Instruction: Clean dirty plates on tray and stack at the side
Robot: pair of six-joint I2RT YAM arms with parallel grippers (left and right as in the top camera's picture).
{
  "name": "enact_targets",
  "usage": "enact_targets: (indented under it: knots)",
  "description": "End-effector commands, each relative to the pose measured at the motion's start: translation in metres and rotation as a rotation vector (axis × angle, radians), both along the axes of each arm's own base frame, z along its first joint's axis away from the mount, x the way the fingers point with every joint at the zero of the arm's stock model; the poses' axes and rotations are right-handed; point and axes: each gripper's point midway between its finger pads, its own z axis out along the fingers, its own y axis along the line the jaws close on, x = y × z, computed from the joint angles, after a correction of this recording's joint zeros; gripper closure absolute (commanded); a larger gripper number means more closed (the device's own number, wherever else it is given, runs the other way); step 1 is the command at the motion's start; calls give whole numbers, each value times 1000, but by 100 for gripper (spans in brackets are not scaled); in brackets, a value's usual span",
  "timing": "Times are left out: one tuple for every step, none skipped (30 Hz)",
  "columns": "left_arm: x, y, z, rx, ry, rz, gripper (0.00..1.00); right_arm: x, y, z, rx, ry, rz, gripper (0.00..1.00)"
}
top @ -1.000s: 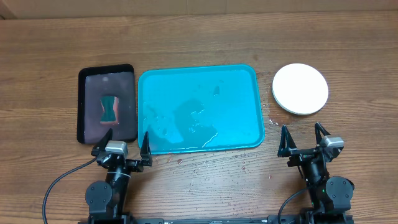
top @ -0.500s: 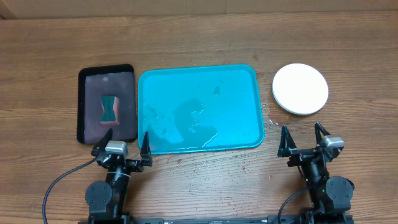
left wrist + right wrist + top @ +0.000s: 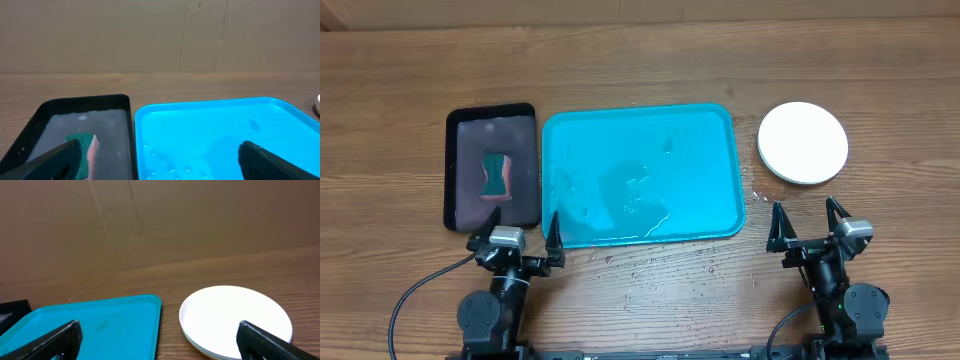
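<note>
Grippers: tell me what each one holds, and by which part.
Nothing is held. The left gripper and the right gripper are both open and empty. The plates sit stacked beside the tray, untouched.

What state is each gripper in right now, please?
Left gripper: open, holding nothing.
Right gripper: open, holding nothing.

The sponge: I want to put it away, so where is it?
In the overhead view the sponge lies inside the black tray on the table's left side, just left of the turquoise tray.
</note>
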Motion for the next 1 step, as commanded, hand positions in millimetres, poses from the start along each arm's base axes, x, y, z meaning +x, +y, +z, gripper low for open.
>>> enact_targets:
  knots:
    - [-1, -3, 0, 7, -7, -15, 0, 0, 0, -2, -4, -4, 1, 0]
